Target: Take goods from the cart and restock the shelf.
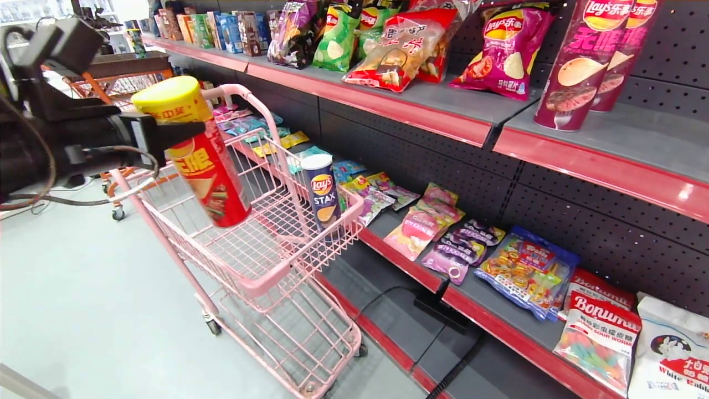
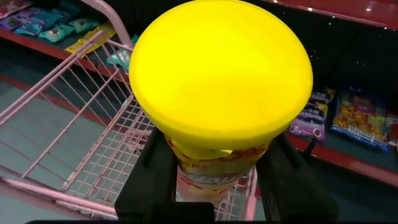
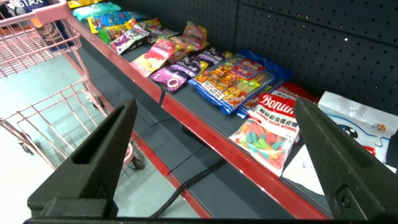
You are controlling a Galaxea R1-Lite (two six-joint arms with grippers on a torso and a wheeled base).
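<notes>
A tall red chip can with a yellow lid (image 1: 202, 158) hangs tilted above the pink cart's basket (image 1: 260, 244), and my left gripper (image 1: 166, 133) is shut on its upper part. In the left wrist view the yellow lid (image 2: 221, 71) looms close between the black fingers (image 2: 149, 180). A dark blue chip can (image 1: 321, 191) stands upright in the basket's far corner next to the shelf. My right gripper (image 3: 217, 162) is open, with nothing between its fingers, low beside the lower shelf (image 3: 205, 146). Two purple chip cans (image 1: 581, 61) stand on the upper shelf (image 1: 609, 138).
Chip bags (image 1: 399, 50) and boxes line the upper shelf. Candy packets (image 1: 526, 269) lie along the lower shelf. A black cable (image 1: 443, 354) runs across the bottom ledge. An orange cart (image 1: 119, 83) stands behind. Open grey floor lies to the cart's left.
</notes>
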